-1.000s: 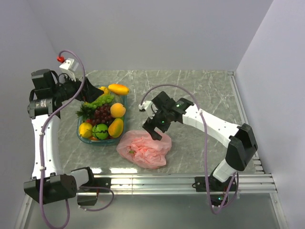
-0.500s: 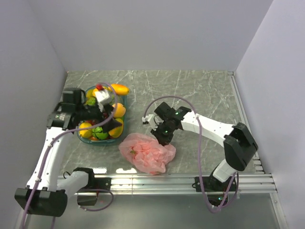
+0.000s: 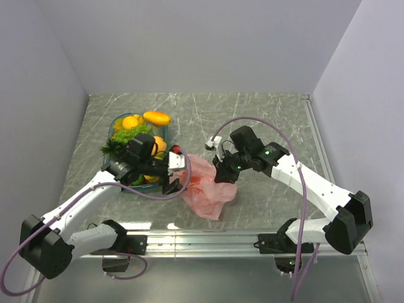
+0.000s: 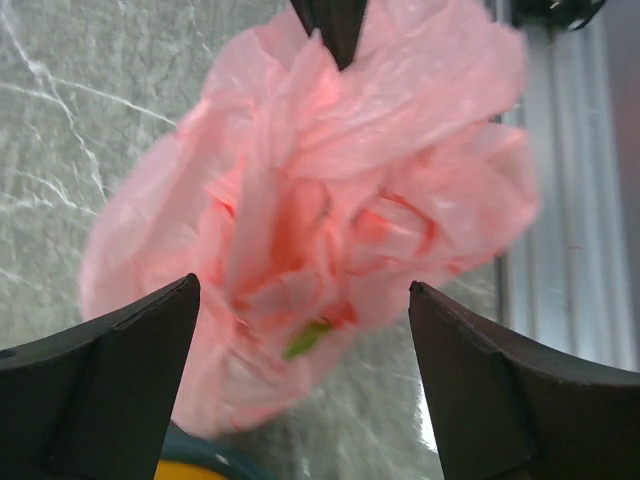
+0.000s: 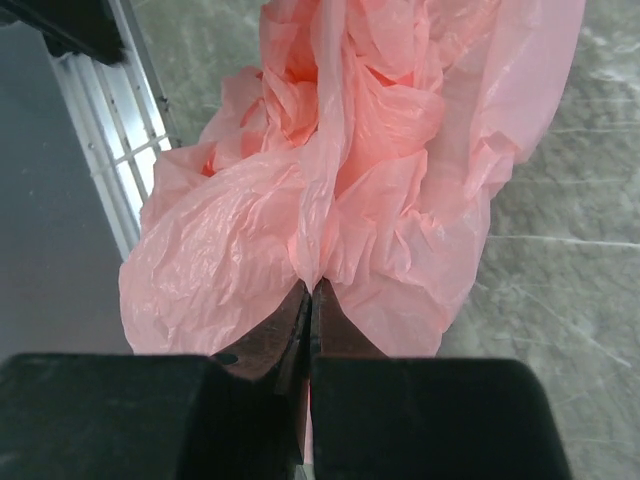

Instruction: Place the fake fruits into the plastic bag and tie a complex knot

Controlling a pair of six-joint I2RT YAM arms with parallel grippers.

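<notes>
The pink plastic bag (image 3: 207,188) lies crumpled on the marble table, its upper edge pulled up. My right gripper (image 3: 222,174) is shut on a fold of the bag (image 5: 380,150), the jaws pinched flat together (image 5: 312,288). My left gripper (image 3: 176,177) stands open at the bag's left side, and the bag (image 4: 330,190) sits ahead of its spread fingertips (image 4: 303,286) without touching them. A small green bit (image 4: 306,340) shows through the plastic. The fake fruits (image 3: 140,129) fill the teal tray (image 3: 115,121): a mango (image 3: 156,117), oranges and green grapes.
The aluminium rail (image 3: 240,240) runs along the table's near edge, close below the bag. White walls close the table on the left, back and right. My left forearm lies over the tray's near side, hiding some fruits.
My right gripper shut on the bag and drew its edge up and to the right. My left arm swung from the back left, across the tray, down to the bag's left side.
</notes>
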